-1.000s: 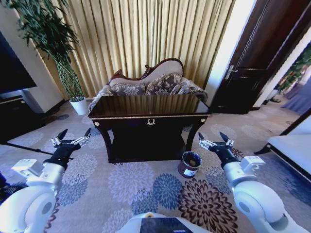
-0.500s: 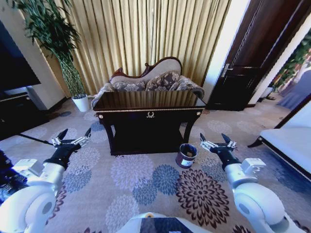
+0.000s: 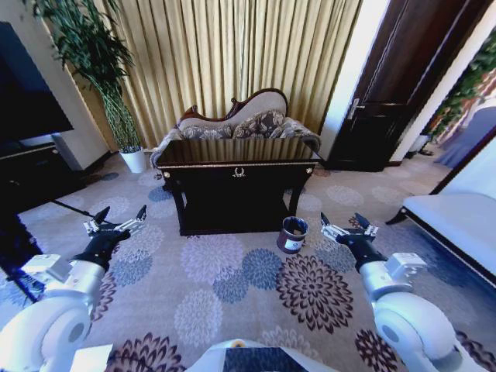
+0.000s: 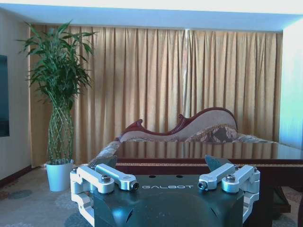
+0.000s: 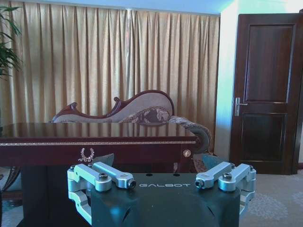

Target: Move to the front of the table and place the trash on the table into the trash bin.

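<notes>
Dark glossy wood forms the table (image 3: 236, 167), which is standing mid-room on patterned carpet (image 3: 232, 287), its gold emblem facing the robot. No trash can be made out on its reflective top. Just beside the table's front right leg, the trash bin (image 3: 291, 235) is sitting upright on the floor. Behind the table, a sofa (image 3: 240, 124) is backing onto gold curtains (image 3: 232, 54). Nearer the camera, the left gripper (image 3: 116, 223) and right gripper (image 3: 349, 228) are hovering higher than the table top, both spread wide and holding nothing.
</notes>
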Robot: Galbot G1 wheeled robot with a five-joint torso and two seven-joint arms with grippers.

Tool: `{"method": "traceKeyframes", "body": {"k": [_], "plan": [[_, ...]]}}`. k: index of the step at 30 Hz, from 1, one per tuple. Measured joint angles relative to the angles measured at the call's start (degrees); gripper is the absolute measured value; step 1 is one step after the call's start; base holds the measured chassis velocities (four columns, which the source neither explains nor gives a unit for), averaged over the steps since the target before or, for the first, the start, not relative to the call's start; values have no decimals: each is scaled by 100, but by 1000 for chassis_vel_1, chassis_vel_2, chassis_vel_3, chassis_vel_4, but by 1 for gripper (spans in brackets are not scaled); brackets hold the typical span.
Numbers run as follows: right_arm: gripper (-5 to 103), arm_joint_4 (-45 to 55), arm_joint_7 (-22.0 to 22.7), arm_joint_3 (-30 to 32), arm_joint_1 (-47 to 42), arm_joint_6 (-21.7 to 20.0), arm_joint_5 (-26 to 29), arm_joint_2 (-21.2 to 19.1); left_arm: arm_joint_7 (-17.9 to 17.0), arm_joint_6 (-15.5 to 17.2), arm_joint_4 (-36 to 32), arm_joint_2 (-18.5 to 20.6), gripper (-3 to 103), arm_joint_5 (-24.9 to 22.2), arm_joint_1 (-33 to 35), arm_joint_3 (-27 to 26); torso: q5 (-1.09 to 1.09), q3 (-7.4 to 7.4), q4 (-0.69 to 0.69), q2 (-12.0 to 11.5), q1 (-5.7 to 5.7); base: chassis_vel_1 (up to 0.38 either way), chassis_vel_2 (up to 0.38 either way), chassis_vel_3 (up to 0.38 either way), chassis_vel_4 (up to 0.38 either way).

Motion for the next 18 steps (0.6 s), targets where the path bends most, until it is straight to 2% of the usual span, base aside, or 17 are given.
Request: {"method": "traceKeyframes", "body": {"k": [3, 9, 13, 18], "plan": [[100, 0, 0, 2, -1, 5, -2, 1, 0, 0, 0, -1, 100, 2, 0, 0, -5, -2, 5, 2, -3, 168, -209, -139, 248], [100, -1, 3, -18, -3, 9, -23, 32, 4, -6, -1, -5, 100, 3, 0, 3, -2, -2, -1, 2, -3, 218, -217, -223, 193], [100, -1, 3, -30, -3, 15, -38, 39, 4, -9, -1, -13, 100, 6, 0, 14, -2, -1, 3, 2, -2, 228, -198, -215, 172], [100, 0, -2, -110, -2, 156, -232, 44, 1, -17, 0, -45, 100, 22, -1, 67, -4, 0, 2, 1, -2, 159, -150, -142, 140]]}}
